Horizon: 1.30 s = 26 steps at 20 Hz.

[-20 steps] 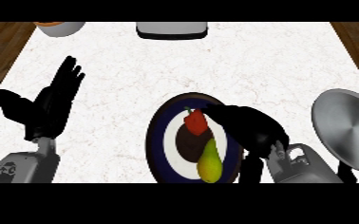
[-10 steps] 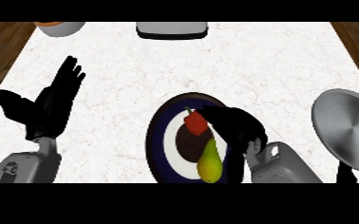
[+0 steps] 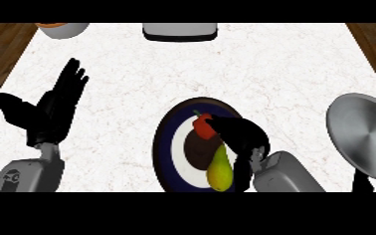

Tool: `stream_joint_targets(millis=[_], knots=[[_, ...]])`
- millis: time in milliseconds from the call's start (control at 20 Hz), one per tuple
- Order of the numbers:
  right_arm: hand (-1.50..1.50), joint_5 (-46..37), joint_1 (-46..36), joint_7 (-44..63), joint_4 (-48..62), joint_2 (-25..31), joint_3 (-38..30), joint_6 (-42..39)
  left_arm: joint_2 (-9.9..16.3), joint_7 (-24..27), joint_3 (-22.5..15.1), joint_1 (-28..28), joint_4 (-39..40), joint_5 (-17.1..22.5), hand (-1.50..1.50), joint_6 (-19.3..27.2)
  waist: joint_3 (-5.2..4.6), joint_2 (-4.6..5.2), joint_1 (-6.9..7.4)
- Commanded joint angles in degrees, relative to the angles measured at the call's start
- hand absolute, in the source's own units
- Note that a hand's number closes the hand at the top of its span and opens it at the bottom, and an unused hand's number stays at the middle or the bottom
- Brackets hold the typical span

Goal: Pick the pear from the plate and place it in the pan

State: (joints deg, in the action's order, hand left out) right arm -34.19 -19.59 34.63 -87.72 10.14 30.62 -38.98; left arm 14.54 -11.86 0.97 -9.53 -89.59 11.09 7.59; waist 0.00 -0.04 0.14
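Observation:
A yellow-green pear (image 3: 219, 169) lies on the near right part of a dark blue plate (image 3: 162, 147) with a white ring. A red fruit (image 3: 203, 126) sits just beyond it on the same plate. My right hand (image 3: 243, 137) hangs over the plate's right side, fingers bent downward and pointing left, their tips beside the red fruit and above the pear's upper end. It holds nothing, and most of the pear shows. The grey pan (image 3: 355, 132) lies at the right edge, partly cut off. My left hand (image 3: 53, 109) rests open at the left, fingers up.
A grey rectangular container (image 3: 180, 31) stands at the counter's far edge, with an orange-rimmed bowl (image 3: 63, 29) in the far left corner. White marble counter stretches between the plate and those two. Wooden floor shows beyond the counter's left and right corners.
My right hand has shifted left from the plate's right rim to over the plate, closer to the pear. The pear, the plate and my left hand have not moved.

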Motion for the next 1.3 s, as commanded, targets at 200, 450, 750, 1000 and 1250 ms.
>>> stream_joint_targets(millis=[200, 450, 750, 1000, 1250], knots=[[-1.50, -5.8, 2.7, -3.5, 4.1, -4.9, -0.9, 4.4, -0.6, -5.4, 0.6, 2.5, -7.0, -1.4, 0.00, -0.5, 0.01, 0.00, 0.02], [-1.50, -6.1, -0.6, -6.5, 9.3, -6.0, -3.8, 0.7, -3.9, -2.1, 0.2, 0.8, -3.1, -3.6, 0.00, 0.4, 0.00, 0.05, -0.01], [1.50, -10.7, 1.5, -16.7, 14.0, -7.0, 0.9, 9.3, -3.7, 0.7, 2.0, -0.5, 1.2, -3.1, 0.00, -1.6, 0.01, 0.15, 0.04], [1.50, -12.5, 0.6, -17.1, 17.5, -10.0, 0.6, 13.6, -4.3, -1.5, 1.2, 1.3, -1.9, -3.9, 0.00, -1.5, 0.02, 0.10, 0.24], [1.50, -10.9, 1.4, -16.1, 12.6, -10.0, -1.7, 9.8, -2.1, -3.5, 3.6, 3.8, -5.5, -2.1, 0.00, -3.8, 0.00, -0.04, 0.24]])
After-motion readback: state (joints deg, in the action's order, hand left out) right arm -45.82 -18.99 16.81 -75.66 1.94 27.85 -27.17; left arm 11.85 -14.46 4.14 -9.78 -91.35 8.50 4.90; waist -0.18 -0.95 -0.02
